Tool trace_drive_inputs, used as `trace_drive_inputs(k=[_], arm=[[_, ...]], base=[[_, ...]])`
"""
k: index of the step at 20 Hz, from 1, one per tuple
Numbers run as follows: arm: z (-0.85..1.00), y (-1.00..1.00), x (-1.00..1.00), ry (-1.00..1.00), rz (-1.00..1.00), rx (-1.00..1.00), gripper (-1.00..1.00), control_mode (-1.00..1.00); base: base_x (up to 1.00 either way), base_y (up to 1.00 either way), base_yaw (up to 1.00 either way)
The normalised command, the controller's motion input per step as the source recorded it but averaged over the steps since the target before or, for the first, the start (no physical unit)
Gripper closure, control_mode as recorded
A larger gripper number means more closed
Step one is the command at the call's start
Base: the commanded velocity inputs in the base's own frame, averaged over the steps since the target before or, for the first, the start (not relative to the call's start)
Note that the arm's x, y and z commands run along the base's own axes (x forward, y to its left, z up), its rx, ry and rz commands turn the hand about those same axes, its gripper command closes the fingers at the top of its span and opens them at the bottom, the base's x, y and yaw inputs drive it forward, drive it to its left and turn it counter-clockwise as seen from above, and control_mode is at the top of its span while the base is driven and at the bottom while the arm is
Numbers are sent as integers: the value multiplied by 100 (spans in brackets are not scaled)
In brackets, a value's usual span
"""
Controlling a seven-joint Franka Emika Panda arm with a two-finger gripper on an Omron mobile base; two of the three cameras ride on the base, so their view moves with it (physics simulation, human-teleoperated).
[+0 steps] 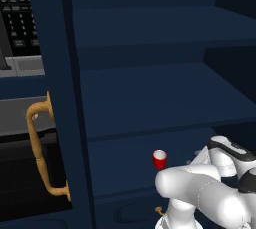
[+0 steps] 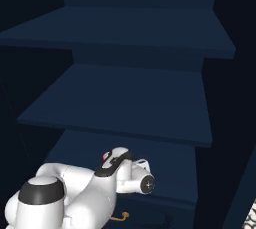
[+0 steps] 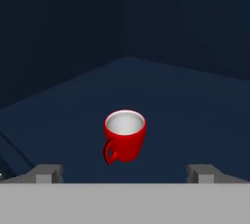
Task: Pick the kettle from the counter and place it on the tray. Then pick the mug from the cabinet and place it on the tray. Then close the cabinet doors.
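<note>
You are looking straight along the hand at the small red mug with the white inside (image 3: 125, 136), which is standing upright on the lowest inner shelf of the tall dark navy-blue cabinet (image 1: 150, 98), a little way in from that shelf's front edge. It is lying dead ahead of the two-finger gripper (image 3: 125, 174), centred between the fingertips (image 3: 46, 173), which are standing wide apart with nothing between them and not touching the mug. The mug's handle is pointing toward the hand and slightly to the left in the hand view, so you are likely to meet it first if you drive in on that side. The shelf around the mug is bare, giving room to either side, while the shelf above is hanging over it and limiting how high you can lift. In the left base view the open navy-blue panelled cabinet door with its curved gold-brass bar handle (image 1: 42, 148) is standing well left of the arm.
</note>
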Motion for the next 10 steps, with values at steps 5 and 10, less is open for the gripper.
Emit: trace_drive_inputs(k=[5,10], arm=[[-21,25,11,4,-2,0,-100,-100],[-29,30,24,2,-1,0,-100,-100]], base=[[0,0,0],[0,0,0]])
